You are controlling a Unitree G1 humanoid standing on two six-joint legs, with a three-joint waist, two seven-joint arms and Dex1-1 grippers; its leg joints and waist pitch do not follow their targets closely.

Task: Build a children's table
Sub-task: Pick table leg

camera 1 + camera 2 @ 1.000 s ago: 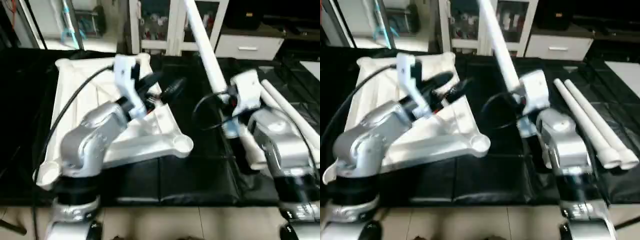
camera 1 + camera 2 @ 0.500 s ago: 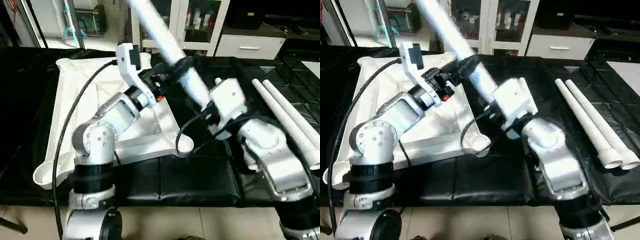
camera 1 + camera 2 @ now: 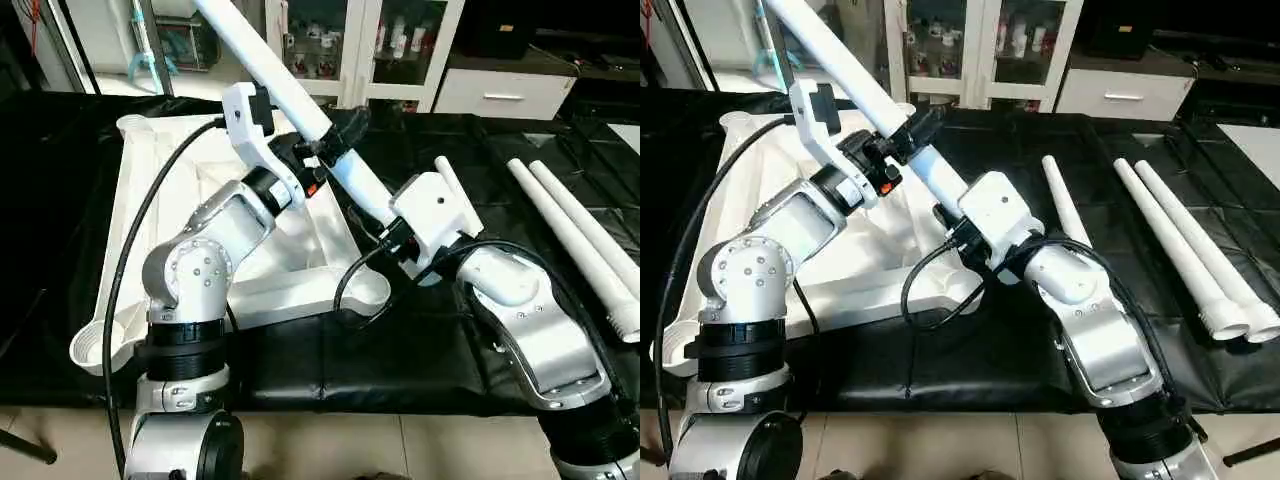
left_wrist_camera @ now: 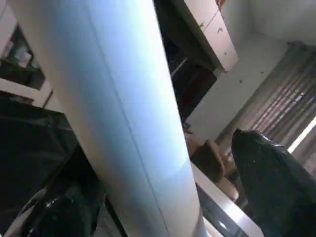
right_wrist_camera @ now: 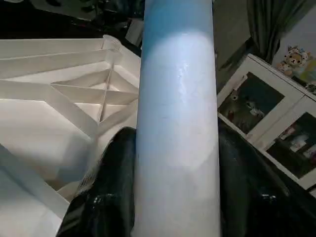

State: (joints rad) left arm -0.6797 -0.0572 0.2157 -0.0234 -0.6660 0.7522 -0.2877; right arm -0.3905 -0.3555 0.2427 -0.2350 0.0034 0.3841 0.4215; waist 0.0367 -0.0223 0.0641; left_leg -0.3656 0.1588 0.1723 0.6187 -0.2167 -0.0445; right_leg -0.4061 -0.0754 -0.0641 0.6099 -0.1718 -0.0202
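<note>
The white table top (image 3: 160,220) lies ribbed side up on the left of the black-draped table, with a round socket (image 3: 370,292) at its near right corner. My right gripper (image 5: 177,163) is shut on one white leg (image 3: 270,65), which slants up and to the left over the top. The lower end of that leg is hidden behind my right wrist (image 3: 435,210). My left gripper (image 3: 335,145) straddles the same leg higher up. One left finger (image 4: 276,182) stands apart from the tube. Three more legs (image 3: 1065,205) (image 3: 1170,245) (image 3: 1215,250) lie flat on the right.
Glass-door cabinets (image 3: 400,45) and a white drawer unit (image 3: 500,90) stand behind the table. A black cable (image 3: 150,230) loops from my left arm across the table top. The black table's front edge (image 3: 350,400) meets tiled floor below.
The held leg has swung from standing steeper to slanting up-left over the table top. My left gripper, free a second ago, now has its fingers around it. The camera has also shifted.
</note>
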